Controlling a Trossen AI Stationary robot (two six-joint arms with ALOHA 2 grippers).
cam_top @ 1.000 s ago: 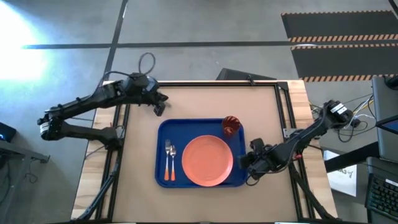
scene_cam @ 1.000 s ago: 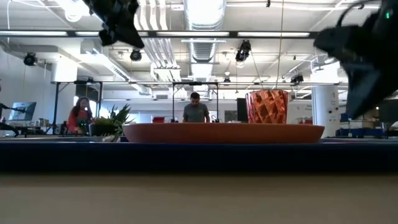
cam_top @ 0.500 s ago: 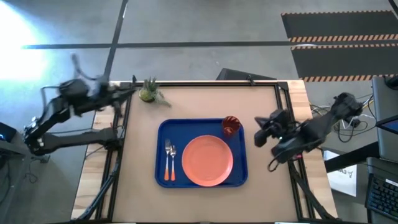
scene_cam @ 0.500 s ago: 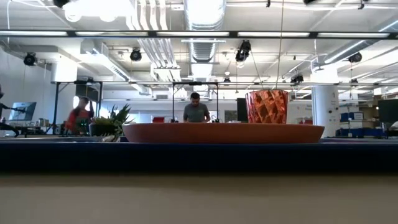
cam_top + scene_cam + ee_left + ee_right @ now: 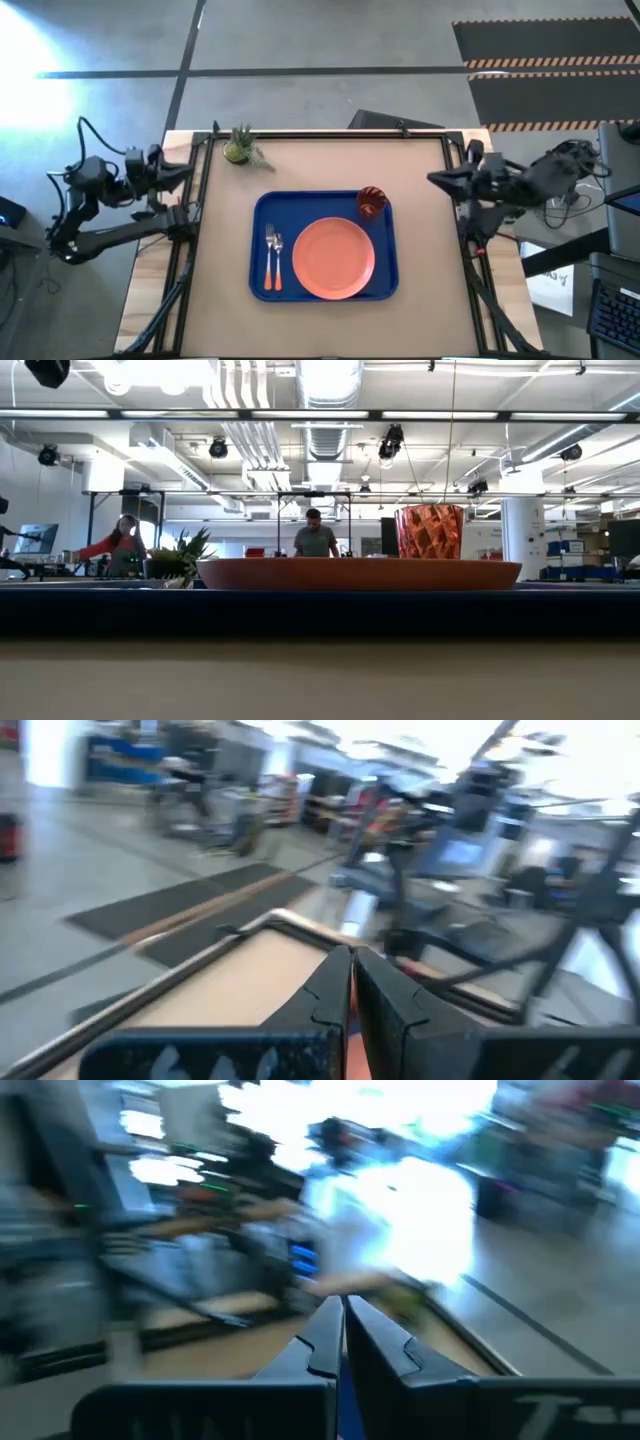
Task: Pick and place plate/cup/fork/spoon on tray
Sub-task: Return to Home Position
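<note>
Blue tray [image 5: 262,215] holding plate [image 5: 333,259], cup [image 5: 371,202]

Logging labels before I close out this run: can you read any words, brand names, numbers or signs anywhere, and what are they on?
None can be read.
Blue tray, plate, cup, fork, spoon: no print or marks show.
White paper right of the table: dark marks, too small to read.
Monitors in the room behind, wrist views: too blurred to read.
</note>
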